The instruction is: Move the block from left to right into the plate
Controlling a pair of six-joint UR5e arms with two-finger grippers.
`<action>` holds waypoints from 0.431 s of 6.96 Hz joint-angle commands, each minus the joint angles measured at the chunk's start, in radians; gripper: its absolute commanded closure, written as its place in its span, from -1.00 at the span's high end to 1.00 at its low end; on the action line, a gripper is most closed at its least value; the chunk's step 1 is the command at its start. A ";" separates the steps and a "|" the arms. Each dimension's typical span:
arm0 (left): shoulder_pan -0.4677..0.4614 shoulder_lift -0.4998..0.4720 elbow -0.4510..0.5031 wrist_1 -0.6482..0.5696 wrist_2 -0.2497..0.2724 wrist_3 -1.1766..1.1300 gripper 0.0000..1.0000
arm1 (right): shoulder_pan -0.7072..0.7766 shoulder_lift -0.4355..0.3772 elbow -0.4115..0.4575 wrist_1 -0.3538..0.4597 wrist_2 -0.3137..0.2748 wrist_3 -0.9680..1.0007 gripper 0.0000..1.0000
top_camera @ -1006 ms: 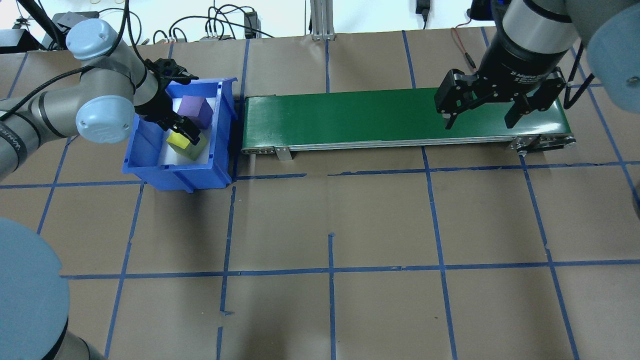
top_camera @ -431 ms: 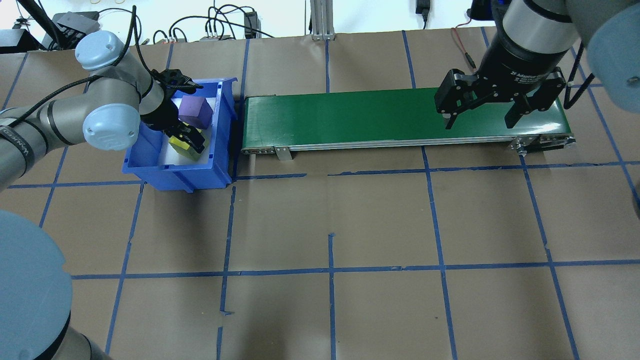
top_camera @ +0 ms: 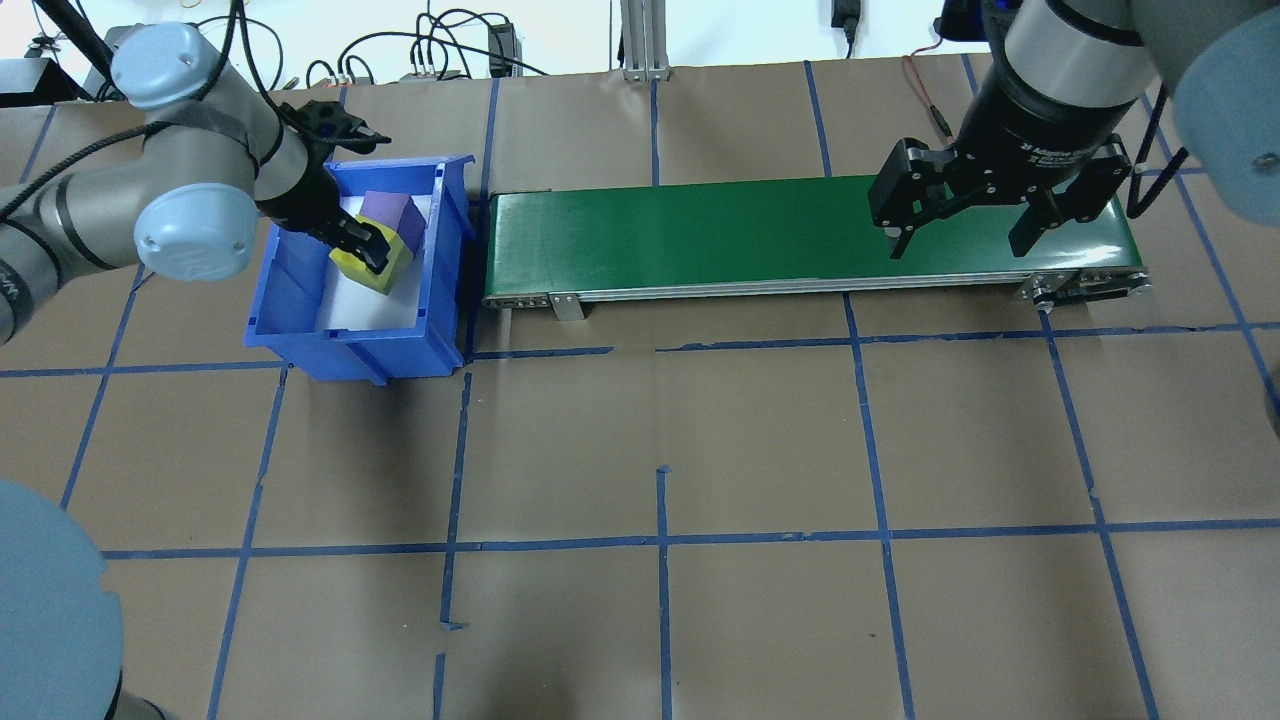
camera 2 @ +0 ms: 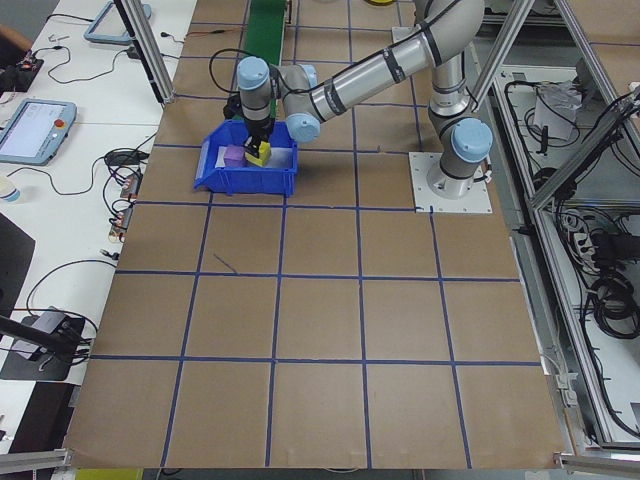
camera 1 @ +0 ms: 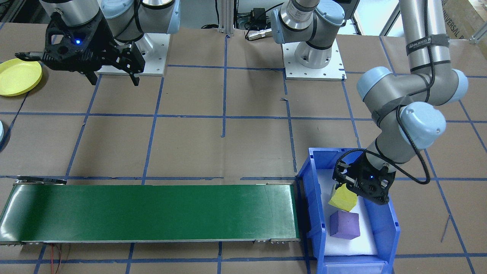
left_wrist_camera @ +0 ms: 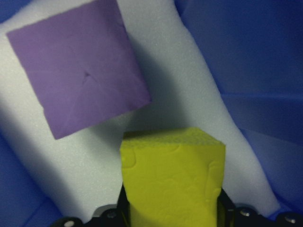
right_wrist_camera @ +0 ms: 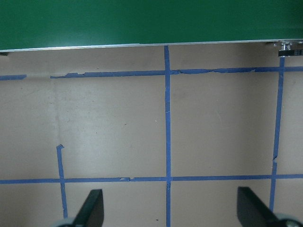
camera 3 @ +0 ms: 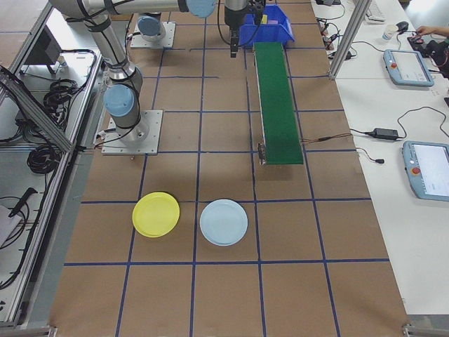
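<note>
Your table (top_camera: pixel 640 440) is covered in brown paper marked off with blue tape, and the green belt (top_camera: pixel 800 235) lying across it is the best landmark. Just off the belt's left end stands the blue bin (top_camera: pixel 300 335), with white foam on its floor to cushion the blocks. There the left gripper (top_camera: pixel 370 252) has its fingers closed on the yellow block (top_camera: pixel 365 268), tilted and, as far as the wrist view shows, clear of the foam, most likely so it can go onto the belt. The purple block (top_camera: pixel 390 212) lies loose just beside it in the bin. Over bare table beside the belt the right gripper (top_camera: pixel 965 240) hangs with its fingers spread wide and empty, probably placed to catch the block on arrival. The yellow plate (camera 1: pixel 17 76) sits well beyond the belt's right end, awaiting delivery.
</note>
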State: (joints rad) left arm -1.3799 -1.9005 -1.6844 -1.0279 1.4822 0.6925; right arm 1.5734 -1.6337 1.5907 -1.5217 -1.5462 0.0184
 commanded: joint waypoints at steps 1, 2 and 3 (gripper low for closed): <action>-0.027 0.134 0.040 -0.070 -0.028 -0.016 -0.45 | -0.001 0.000 0.000 0.000 0.001 0.000 1.00; -0.075 0.153 0.060 -0.070 -0.069 -0.062 -0.45 | -0.001 0.000 0.000 0.000 0.000 0.000 1.00; -0.134 0.150 0.077 -0.069 -0.077 -0.152 -0.45 | -0.001 0.000 0.000 0.000 0.000 0.000 1.00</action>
State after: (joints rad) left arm -1.4520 -1.7626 -1.6291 -1.0937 1.4267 0.6235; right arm 1.5725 -1.6337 1.5907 -1.5217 -1.5459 0.0184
